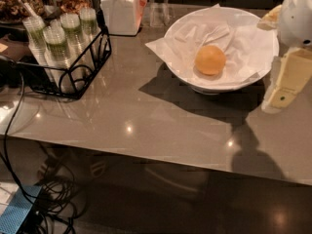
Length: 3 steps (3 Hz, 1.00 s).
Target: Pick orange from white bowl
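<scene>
The orange [210,60] lies in the middle of the white bowl [253,26], on crumpled white paper [195,35]. The bowl stands on the grey table at the upper right of the camera view. My gripper [285,84], cream-coloured under a white arm housing [297,13], hangs at the right edge of the view. It sits just right of the bowl's rim and above the table. It is apart from the orange and holds nothing that I can see.
A black wire rack [73,67] with several lidded plastic cups stands at the left. A square white lidded jar [121,11] is behind it. Food trays sit at the far left back. Cables and a blue box [17,213] lie on the floor below the table's front edge.
</scene>
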Motion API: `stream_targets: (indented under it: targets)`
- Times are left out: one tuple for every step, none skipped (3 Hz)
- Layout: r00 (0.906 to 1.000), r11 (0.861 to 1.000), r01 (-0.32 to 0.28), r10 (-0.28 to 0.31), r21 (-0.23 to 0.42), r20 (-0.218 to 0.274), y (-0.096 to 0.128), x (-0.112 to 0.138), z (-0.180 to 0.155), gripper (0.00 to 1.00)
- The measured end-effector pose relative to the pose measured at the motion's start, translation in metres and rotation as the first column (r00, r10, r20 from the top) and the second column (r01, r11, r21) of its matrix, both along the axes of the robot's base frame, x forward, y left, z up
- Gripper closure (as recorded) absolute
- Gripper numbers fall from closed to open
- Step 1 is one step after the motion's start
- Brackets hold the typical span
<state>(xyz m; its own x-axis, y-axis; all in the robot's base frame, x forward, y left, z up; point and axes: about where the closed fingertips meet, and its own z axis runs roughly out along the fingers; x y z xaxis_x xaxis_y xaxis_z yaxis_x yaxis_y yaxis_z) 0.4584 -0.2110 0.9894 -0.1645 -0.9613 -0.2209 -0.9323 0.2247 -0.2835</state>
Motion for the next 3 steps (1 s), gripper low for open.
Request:
stream_targets:
  targets:
    - [0.9962, 0.997, -0.082, 0.081, 0.016, 0.032, 0.012, 0.035, 0.011, 0.00]
    - [0.9893, 0.987, -0.141, 0.138, 0.076, 0.047, 0.020, 0.076, 0.016, 0.00]
    - [0.9894, 0.988, -0.138, 0.134, 0.071, 0.058, 0.021, 0.074, 0.018, 0.00]
